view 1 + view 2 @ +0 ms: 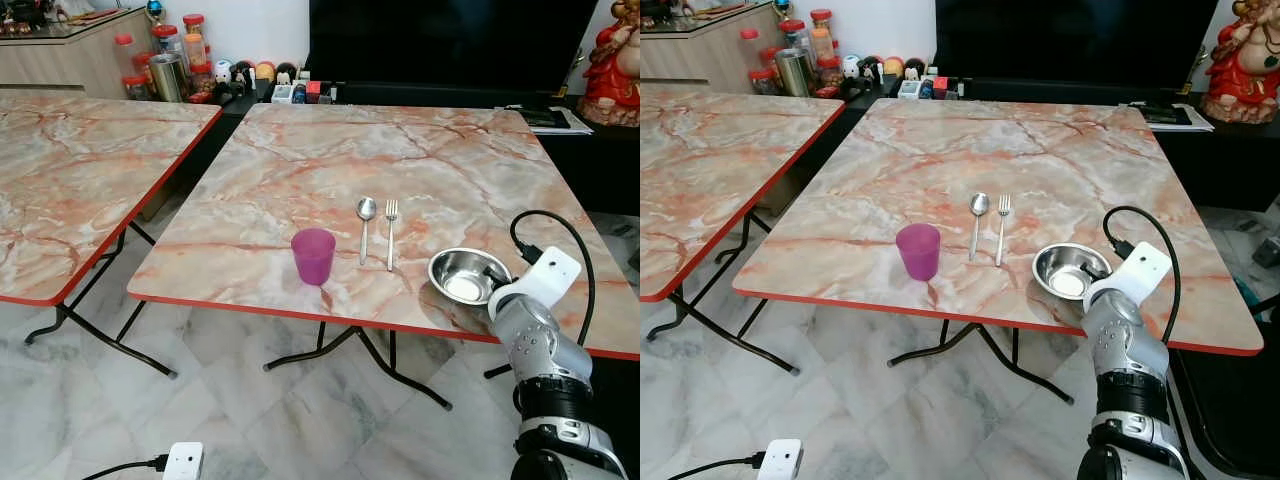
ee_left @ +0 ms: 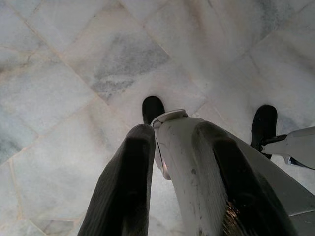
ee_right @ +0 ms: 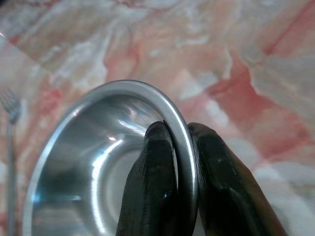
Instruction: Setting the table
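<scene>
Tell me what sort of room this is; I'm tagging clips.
Probably a home living or dining room: a big TV, folding tables, jars on a low cabinet and a marble floor.

floor [image 1: 250,420]: pale marble tiles | two marble-top folding tables [image 1: 300,150] | dark TV [image 1: 450,40] behind

A big black TV [image 1: 450,40] stands behind the bench. A red statue [image 1: 612,65] sits beside it, and jars with red lids [image 1: 185,50] stand on the other side. The floor [image 1: 250,420] is grey-white marble.
</scene>
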Controlling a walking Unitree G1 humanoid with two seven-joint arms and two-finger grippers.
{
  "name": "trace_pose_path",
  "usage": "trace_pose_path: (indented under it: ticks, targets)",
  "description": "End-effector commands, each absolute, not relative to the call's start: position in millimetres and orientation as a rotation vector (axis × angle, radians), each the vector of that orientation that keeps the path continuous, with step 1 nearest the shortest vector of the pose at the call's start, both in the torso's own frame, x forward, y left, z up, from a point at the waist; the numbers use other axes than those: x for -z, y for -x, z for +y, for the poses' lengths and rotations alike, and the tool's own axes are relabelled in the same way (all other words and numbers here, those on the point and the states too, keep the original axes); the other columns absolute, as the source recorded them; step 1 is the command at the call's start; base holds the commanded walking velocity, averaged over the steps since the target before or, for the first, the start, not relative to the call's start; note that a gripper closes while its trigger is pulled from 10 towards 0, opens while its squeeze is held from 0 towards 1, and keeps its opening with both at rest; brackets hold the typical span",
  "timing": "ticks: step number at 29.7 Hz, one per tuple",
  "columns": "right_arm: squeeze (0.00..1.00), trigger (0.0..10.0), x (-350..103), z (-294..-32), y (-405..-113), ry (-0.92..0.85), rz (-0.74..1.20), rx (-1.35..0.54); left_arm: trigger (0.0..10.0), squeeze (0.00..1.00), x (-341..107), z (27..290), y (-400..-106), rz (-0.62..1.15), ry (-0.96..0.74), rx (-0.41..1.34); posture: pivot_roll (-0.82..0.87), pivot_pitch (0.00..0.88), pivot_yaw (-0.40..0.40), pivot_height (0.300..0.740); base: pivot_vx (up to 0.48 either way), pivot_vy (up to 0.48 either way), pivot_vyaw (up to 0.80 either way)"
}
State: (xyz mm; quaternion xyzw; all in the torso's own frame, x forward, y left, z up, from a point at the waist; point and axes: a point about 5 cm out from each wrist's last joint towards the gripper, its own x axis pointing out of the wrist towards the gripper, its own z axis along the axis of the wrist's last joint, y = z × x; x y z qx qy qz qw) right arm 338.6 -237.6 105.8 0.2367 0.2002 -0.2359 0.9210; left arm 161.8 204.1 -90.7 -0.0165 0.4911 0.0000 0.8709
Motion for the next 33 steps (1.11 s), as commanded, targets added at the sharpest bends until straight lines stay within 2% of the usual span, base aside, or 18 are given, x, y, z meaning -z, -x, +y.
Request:
trace_pose_path:
  ticks: [1, 16, 20, 21, 22, 23, 29, 33]
  targets:
    - [0.00, 0.0, -110, -236, -340, -0.524, 0.385, 0.495, 10.0, 0.00, 92, 206, -159, 1.045, 0.035, -0.004, -0.02, 0.000, 0.002, 0.732, 0.000, 0.000, 0.00]
    - [0.00, 0.0, -123, -239, -345, -0.596, 0.279, 0.515, 10.0, 0.00, 92, 207, -159, 1.045, 0.024, -0.004, -0.01, 0.000, 0.004, 0.732, 0.000, 0.000, 0.00]
    - [0.00, 0.0, -139, -237, -351, -0.634, 0.161, 0.454, 10.0, 0.00, 91, 208, -159, 1.035, 0.014, -0.017, -0.01, 0.000, 0.008, 0.732, 0.000, 0.000, 0.00]
    - [0.00, 1.7, -145, -233, -354, -0.619, 0.129, 0.414, 10.0, 0.00, 91, 208, -159, 1.035, 0.011, -0.020, -0.01, 0.000, 0.008, 0.732, 0.000, 0.000, 0.00]
    - [0.00, 1.7, -152, -228, -356, -0.601, 0.096, 0.372, 10.0, 0.00, 91, 209, -159, 1.034, 0.009, -0.023, -0.01, 0.000, 0.008, 0.732, 0.000, 0.000, 0.00]
    - [0.00, 9.7, -157, -227, -357, -0.580, 0.067, 0.361, 10.0, 0.00, 91, 209, -159, 1.032, 0.005, -0.023, -0.01, 0.000, 0.008, 0.732, 0.000, 0.000, 0.00]
    - [0.00, 10.0, -188, -226, -357, -0.429, -0.122, 0.343, 10.0, 0.00, 91, 211, -159, 1.018, -0.012, -0.032, -0.02, 0.000, 0.014, 0.732, 0.000, 0.000, 0.00]
    - [0.00, 10.0, -198, -220, -357, -0.395, -0.207, 0.270, 10.0, 0.00, 92, 211, -157, 1.021, 0.012, -0.048, -0.01, 0.000, 0.013, 0.732, 0.000, 0.063, 0.00]
